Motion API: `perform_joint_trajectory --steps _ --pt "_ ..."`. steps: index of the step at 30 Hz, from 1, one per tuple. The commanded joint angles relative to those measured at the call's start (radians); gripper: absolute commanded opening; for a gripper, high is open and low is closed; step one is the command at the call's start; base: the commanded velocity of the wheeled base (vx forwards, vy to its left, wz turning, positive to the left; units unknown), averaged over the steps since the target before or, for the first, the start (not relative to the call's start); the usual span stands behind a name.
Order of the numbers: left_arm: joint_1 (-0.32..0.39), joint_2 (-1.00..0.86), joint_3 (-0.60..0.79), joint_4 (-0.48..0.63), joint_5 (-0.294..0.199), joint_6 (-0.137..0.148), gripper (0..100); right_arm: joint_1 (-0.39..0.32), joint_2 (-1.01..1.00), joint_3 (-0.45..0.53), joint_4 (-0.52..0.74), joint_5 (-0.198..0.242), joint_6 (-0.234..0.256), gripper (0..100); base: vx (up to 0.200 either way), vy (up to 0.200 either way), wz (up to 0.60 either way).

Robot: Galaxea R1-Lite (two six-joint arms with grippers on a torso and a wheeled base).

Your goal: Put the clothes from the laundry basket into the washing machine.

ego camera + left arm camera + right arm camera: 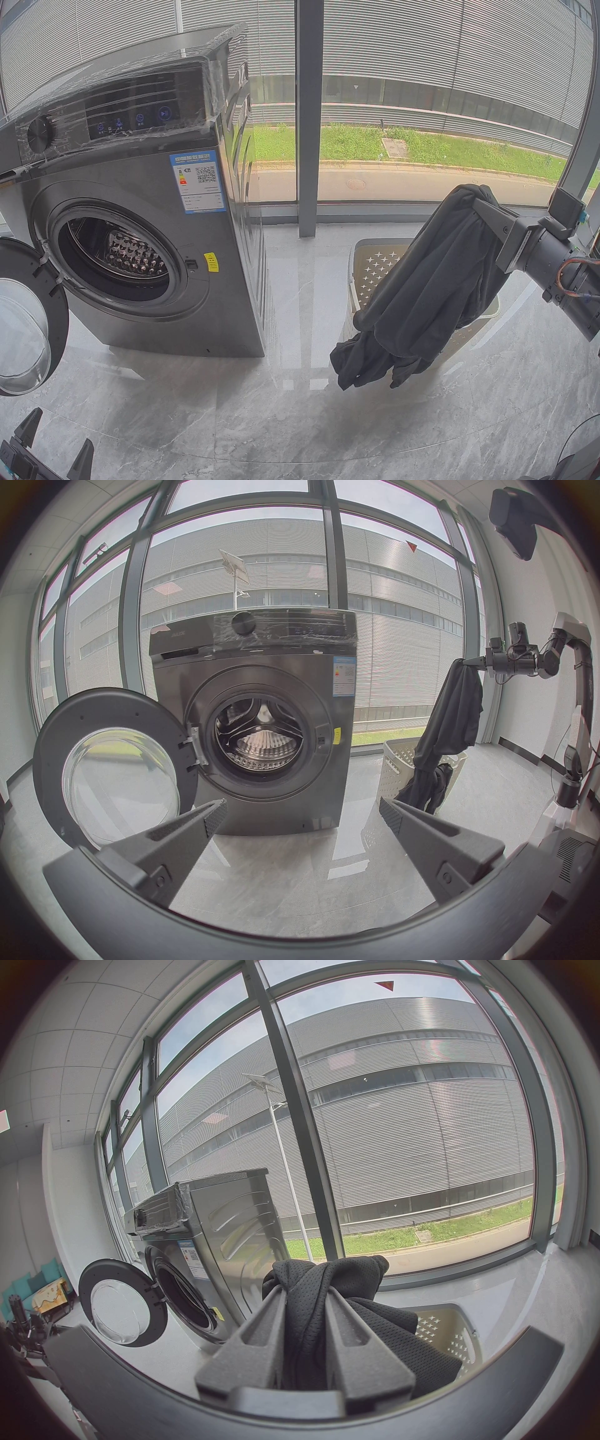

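Note:
A dark grey garment (431,287) hangs from my right gripper (480,203), which is shut on its top fold, raised above the white laundry basket (375,265). The cloth's lower end droops over the basket's front rim toward the floor. In the right wrist view the fingers (350,1341) pinch the black fabric (319,1285). The grey washing machine (137,187) stands to the left with its round door (25,319) swung open and the steel drum (122,253) exposed. My left gripper (53,447) sits low at the front left, open and holding nothing, facing the drum (259,736).
Glossy grey tiled floor (300,412) lies between machine and basket. A glass wall with a dark pillar (309,119) runs behind both. The open door juts out at the machine's left side.

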Motion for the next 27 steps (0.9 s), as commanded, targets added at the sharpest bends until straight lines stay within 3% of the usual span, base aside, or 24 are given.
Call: perform_joint_trajectory --steps 1,27 --pt "0.0 -0.018 0.018 0.0 -0.001 0.0 100 0.002 0.003 0.002 0.0 0.001 0.0 0 0.0 0.2 0.0" --pt "0.0 -0.018 0.018 0.0 -0.001 0.0 100 0.009 0.007 0.019 0.0 0.001 0.002 0 0.0 0.192 0.0"
